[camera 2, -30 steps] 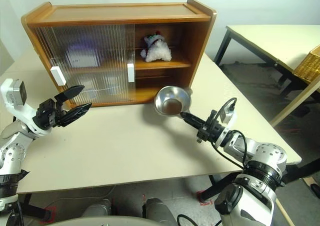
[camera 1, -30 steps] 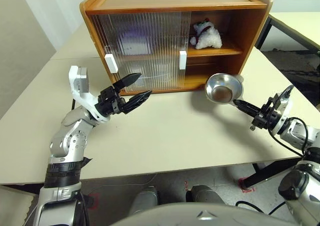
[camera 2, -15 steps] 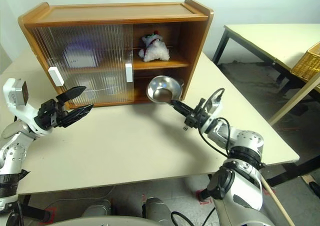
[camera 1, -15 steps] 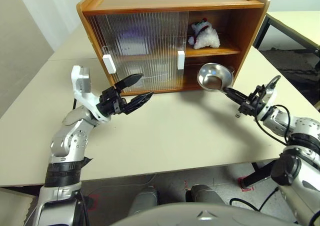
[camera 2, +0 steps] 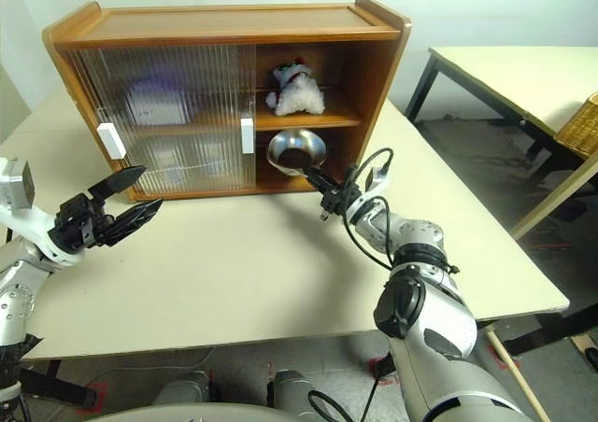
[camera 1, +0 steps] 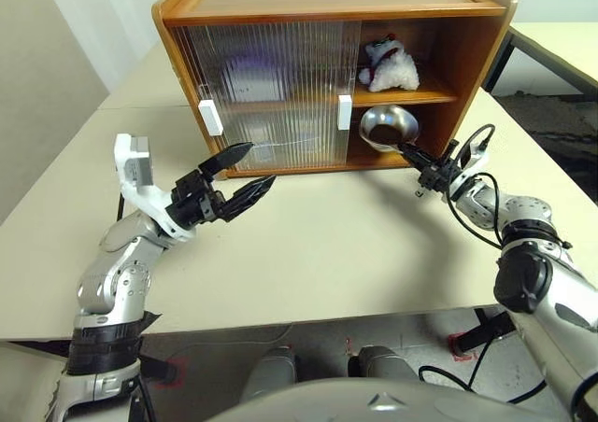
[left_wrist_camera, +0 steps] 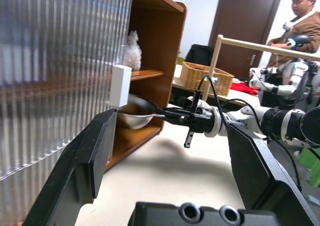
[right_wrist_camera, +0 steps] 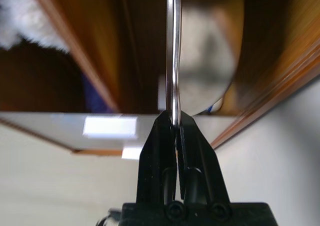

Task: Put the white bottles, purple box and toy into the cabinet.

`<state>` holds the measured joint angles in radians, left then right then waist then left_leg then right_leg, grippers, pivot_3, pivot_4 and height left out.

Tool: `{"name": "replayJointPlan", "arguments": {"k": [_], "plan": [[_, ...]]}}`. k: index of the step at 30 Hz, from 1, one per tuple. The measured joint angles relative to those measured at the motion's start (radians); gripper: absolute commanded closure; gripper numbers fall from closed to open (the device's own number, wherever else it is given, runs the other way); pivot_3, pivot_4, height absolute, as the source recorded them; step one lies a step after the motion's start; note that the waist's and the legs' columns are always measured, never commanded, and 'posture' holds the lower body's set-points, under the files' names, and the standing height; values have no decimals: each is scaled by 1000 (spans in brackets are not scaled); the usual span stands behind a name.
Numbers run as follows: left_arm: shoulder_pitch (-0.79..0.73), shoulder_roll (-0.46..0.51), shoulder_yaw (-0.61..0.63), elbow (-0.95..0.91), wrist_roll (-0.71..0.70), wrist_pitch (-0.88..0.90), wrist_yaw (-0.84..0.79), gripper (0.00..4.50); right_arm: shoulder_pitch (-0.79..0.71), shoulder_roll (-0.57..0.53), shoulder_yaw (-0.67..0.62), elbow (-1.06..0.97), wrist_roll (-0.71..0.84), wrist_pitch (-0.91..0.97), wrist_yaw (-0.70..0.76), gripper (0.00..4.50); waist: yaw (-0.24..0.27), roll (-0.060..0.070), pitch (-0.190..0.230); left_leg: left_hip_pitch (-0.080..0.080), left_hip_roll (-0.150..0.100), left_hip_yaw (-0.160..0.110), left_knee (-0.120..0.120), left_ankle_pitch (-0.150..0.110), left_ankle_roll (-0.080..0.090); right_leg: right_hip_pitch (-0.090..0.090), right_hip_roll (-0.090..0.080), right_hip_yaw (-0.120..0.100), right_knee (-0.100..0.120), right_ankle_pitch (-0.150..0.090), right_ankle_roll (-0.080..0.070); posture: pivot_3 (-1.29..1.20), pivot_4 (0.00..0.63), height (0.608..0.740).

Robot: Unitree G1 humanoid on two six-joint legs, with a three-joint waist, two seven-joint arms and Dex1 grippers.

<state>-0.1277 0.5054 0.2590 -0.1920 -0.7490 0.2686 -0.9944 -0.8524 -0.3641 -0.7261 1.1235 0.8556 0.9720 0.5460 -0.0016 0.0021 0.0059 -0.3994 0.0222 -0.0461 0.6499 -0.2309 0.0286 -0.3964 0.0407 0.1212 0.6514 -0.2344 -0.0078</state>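
Observation:
The wooden cabinet [camera 1: 327, 2] stands at the back of the table, its right side open. The white fluffy toy [camera 1: 391, 65] lies on the upper shelf there. Behind the ribbed door, a purple blur on the upper shelf is the purple box [camera 1: 250, 72]. The white bottles are hidden. My right gripper [camera 1: 411, 153] is shut on the rim of a shiny steel bowl [camera 1: 388, 126], which is held tilted at the lower shelf's opening. My left gripper [camera 1: 254, 165] hangs open and holds nothing, above the table in front of the closed doors.
Two white handles [camera 1: 210, 117] [camera 1: 343, 112] stick out from the sliding doors. A second table [camera 2: 505, 67] and a wicker basket [camera 2: 579, 123] stand to the right. A person [left_wrist_camera: 305, 16] is in the background. The table's front edge is near.
My right gripper has carried the steel bowl forward and to the left, from over the table up to the cabinet's lower opening. The left gripper has stayed put, still open.

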Motion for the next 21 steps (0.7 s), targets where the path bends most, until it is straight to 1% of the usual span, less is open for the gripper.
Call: {"name": "replayJointPlan", "arguments": {"k": [8, 14, 21], "plan": [[26, 6, 6, -30, -5, 1, 21, 0, -62, 47, -4, 90, -19, -175, -58, 4492, 8, 0, 0, 0, 0, -1, 0, 0, 0, 0, 0, 0, 1, 0, -1, 132, 0, 740], [54, 20, 38, -63, -8, 4, 43, 0, -99, 110, -14, 119, -29, -305, -128, 4492, 17, 0, 0, 0, 0, -1, -1, 0, -1, -1, 0, 0, 1, 0, -2, 177, 0, 740], [109, 25, 53, -111, -29, 9, 70, 0, -116, 124, -41, 143, -31, -408, -191, 4492, 48, 0, 0, 0, 0, -1, -2, -1, -2, -2, 0, -1, 1, -2, -5, 194, 0, 740]]}}
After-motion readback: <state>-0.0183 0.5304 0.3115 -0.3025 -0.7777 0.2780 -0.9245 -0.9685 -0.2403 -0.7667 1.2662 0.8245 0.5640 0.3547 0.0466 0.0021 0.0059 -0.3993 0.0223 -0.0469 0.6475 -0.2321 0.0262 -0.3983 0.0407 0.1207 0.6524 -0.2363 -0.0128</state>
